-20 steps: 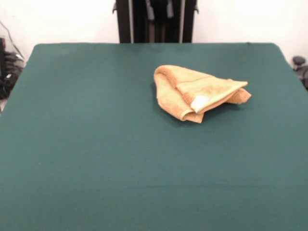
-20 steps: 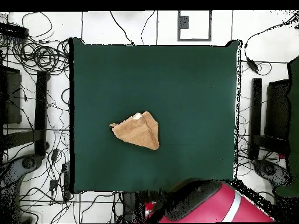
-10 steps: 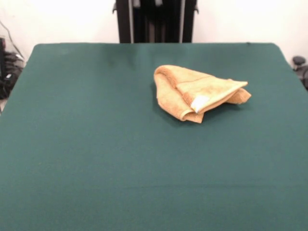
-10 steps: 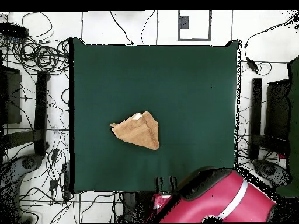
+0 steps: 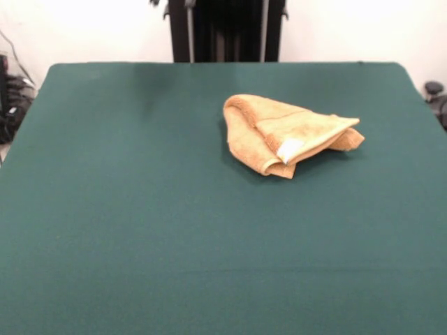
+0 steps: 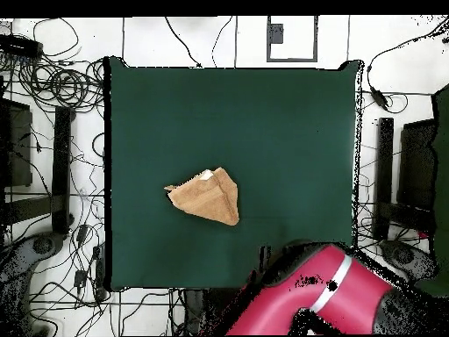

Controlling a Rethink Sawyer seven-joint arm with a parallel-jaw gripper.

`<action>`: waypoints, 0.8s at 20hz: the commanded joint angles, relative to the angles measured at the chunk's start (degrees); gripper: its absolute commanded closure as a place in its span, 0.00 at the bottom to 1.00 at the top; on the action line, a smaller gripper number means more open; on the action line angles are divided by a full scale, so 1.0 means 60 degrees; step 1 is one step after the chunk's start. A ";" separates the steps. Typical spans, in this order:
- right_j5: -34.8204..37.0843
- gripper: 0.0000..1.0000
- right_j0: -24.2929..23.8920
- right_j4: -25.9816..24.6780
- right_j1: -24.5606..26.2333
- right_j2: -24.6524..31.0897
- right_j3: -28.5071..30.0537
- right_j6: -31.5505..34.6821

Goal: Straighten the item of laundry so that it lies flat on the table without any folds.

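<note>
On the dark green felt-covered table [image 5: 140, 230], right of centre in the front view, the small tan-orange terry towel [image 5: 286, 134] lies folded over, white tag [image 5: 288, 150] showing. My gripper is out of sight, open and empty. Straightening has not begun; I judge the next move is reaching for a free corner.

Plain white wall [image 5: 91, 28] spans top of front view, evenly lit. Overhead: white tiled floor [image 6: 202, 39] w/ dark grout lines, tangled black cables [image 6: 53, 83] at upper left & down left side. Dark rectangular equipment stands [image 6: 386, 175] at left & right edges. Small grey square floor plate [image 6: 291, 37] at top centre.
</note>
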 commanded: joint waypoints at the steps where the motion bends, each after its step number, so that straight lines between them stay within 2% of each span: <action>1: 0.5775 0.00 0.1002 -0.0805 0.2617 0.0082 -0.0072 0.2133; 6: 0.7625 0.00 0.1368 -0.1097 0.1659 0.0760 -0.0187 0.2666; 11: 0.9152 0.00 0.1241 -0.1466 0.0948 0.1830 -0.0407 0.3022; 14: 1.0025 0.00 0.1008 -0.1510 0.0142 0.2553 0.0243 0.3306; 16: 1.0109 0.00 0.0972 -0.0980 -0.0264 0.2711 0.0899 0.3165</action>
